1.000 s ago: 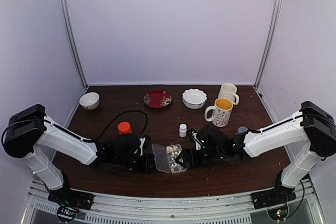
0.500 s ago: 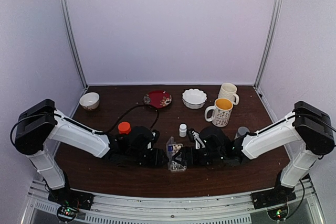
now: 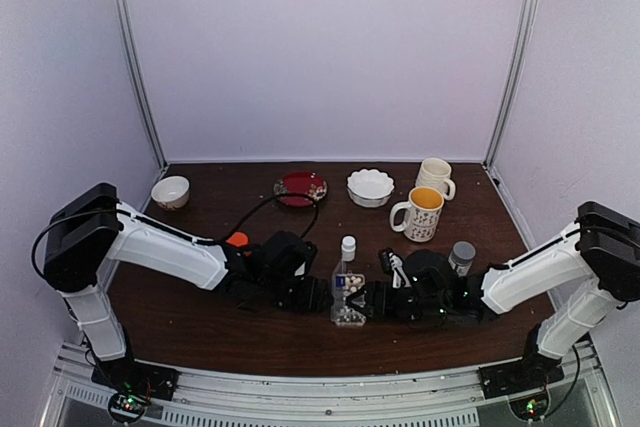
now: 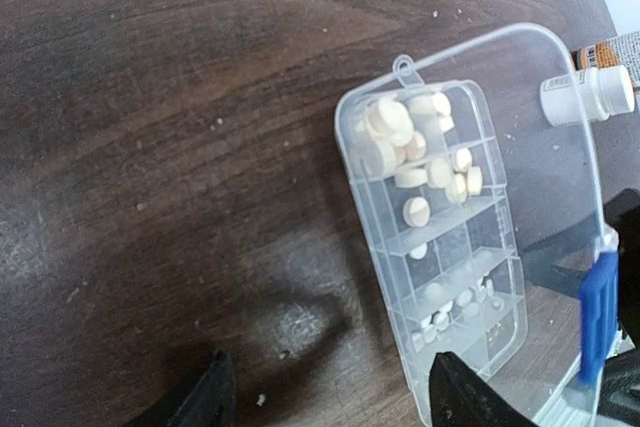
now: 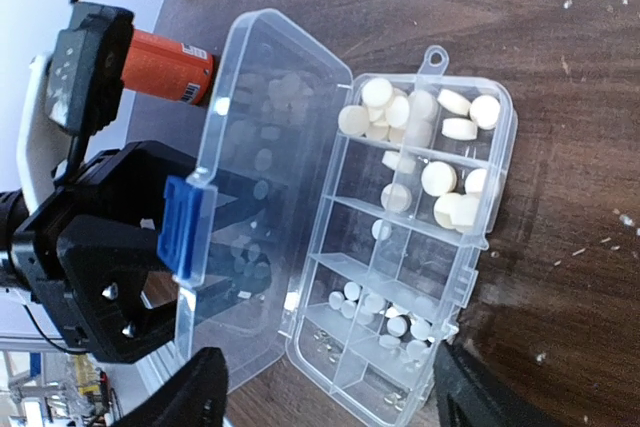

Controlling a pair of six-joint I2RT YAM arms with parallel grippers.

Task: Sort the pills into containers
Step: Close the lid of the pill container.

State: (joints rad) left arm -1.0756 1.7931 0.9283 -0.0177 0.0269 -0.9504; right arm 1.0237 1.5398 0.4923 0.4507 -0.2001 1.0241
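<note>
Pill box is sitting about mid-bench, close to the near edge, tucked right between the two arms. Its clear lid is tipped up on the hinge on the left arm's side, neither flat nor closed.

The pills are all down in the cells as far as I can see. The bigger round ones are piled in the two end cells by the little hanging tab. There are a few more in the next row, a single one after that, and a bunch of tiny ones in the cells toward the bench's near edge. What's in the very last row is too small to make out.

The left hand is spread wide with nothing in it. There's bare bench between its fingers, and one finger is just beside a corner of the box. The right hand is wide open too. Its fingertips are over the box's right side, and it's got no grip on anything.

Other stuff:
- a small white bottle stands just behind the box
- an orange bottle is behind the left hand
- a grey-capped bottle is next to the right arm
- along the far edge there's a small bowl in the left corner, a red plate, a scalloped white bowl and two mugs over toward the right
</note>
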